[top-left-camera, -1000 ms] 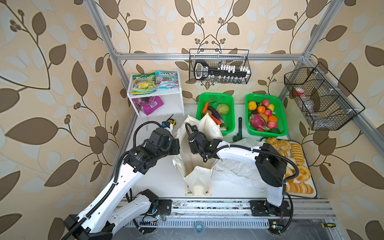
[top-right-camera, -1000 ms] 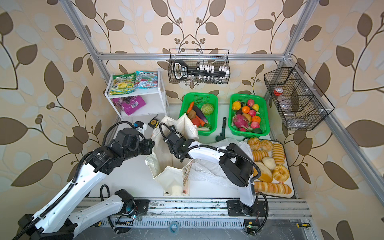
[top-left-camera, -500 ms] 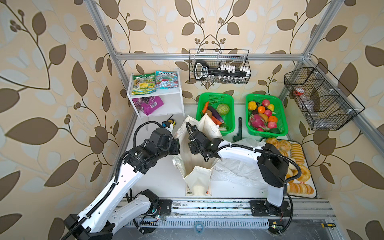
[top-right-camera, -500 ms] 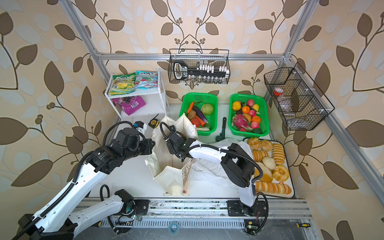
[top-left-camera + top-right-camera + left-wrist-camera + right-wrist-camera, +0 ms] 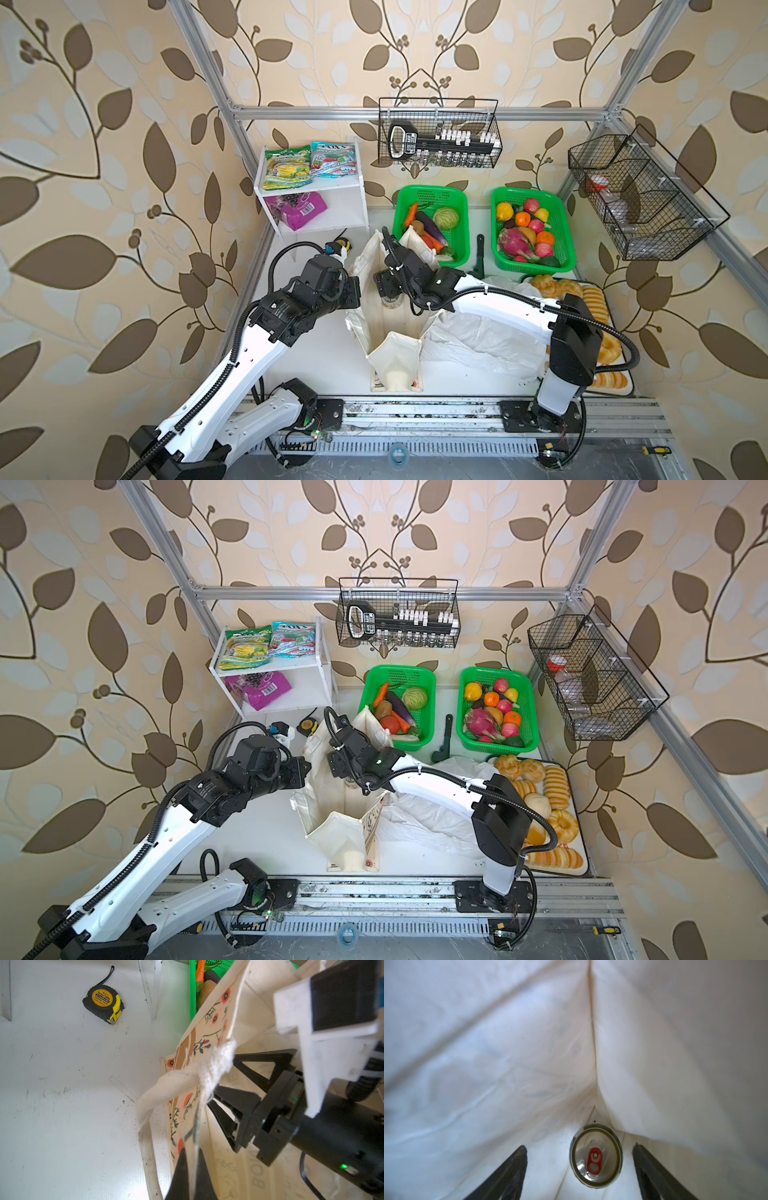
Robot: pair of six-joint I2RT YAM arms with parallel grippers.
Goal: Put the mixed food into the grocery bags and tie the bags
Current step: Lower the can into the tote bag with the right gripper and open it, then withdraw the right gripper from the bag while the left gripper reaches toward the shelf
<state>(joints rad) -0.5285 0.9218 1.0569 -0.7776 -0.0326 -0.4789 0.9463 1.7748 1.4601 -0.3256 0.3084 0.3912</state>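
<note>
The can (image 5: 596, 1156) stands in the tote (image 5: 394, 361), free between the spread fingers of the right gripper (image 5: 579, 1146); the left gripper (image 5: 191, 1150) pinches the tote's rim; pouch (image 5: 296, 206), packet (image 5: 333, 160), cabbage (image 5: 446, 218), potato (image 5: 383, 709), tomato (image 5: 390, 724) wait outside; the plastic bag (image 5: 482, 345) lies slack, nothing tied; the right arm (image 5: 498, 305) crowds the tote's mouth.

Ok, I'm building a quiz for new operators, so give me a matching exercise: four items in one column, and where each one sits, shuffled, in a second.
Things:
1. drink can
2. purple pouch
3. cabbage
4. tape measure

Places:
A. in the green basket nearer the rack
B. on the bare table
C. inside the cloth bag
D. on the lower shelf of the white rack

Pairs: 1-C, 2-D, 3-A, 4-B
</note>
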